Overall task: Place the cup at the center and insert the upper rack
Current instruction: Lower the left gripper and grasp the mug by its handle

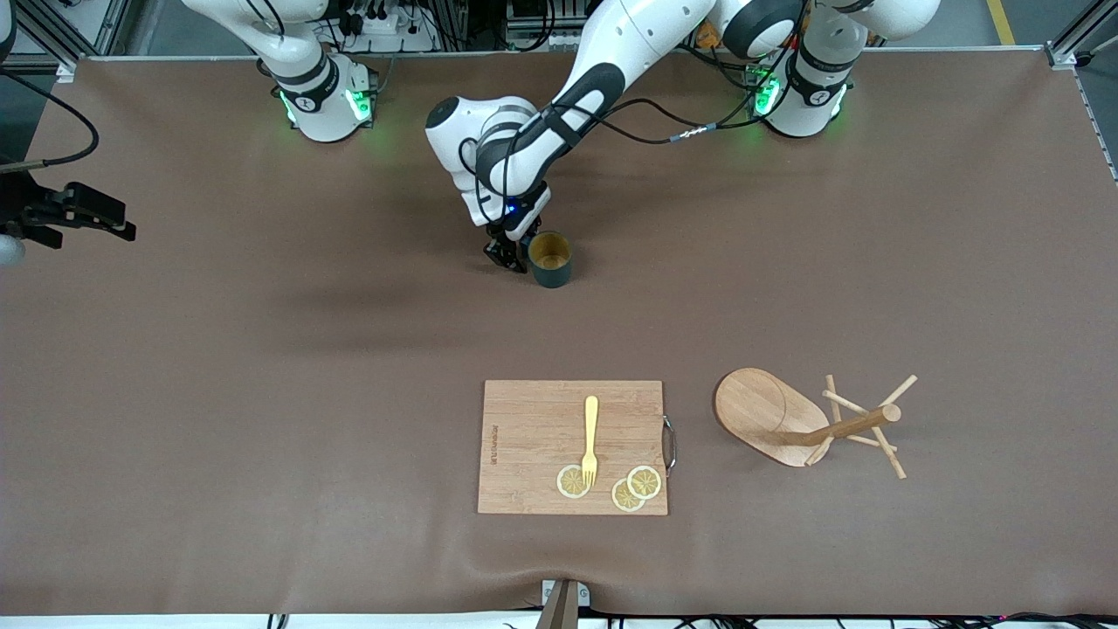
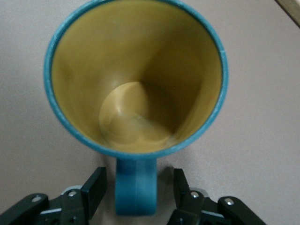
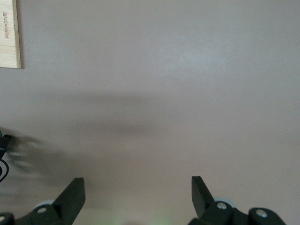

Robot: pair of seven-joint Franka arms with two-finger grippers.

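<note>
cup (image 2: 136, 79): rigid, glazed, likely slippery; best gripped by the handle
left end effector (image 2: 136, 187): fingers apart, handle straddled, not clamped
right end effector (image 3: 138, 194): wide, empty, waiting

From the front camera my own left gripper (image 1: 509, 251) covers the cup (image 1: 551, 259) handle, so it cannot be made out there. In my left wrist view the cup's (image 2: 136, 75) rim runs off the edge. My right arm leaves the front view above its base. The right wrist view catches only a cutting board (image 3: 9, 35) corner and a blurred dark shape (image 3: 5, 152) I cannot identify.
</note>
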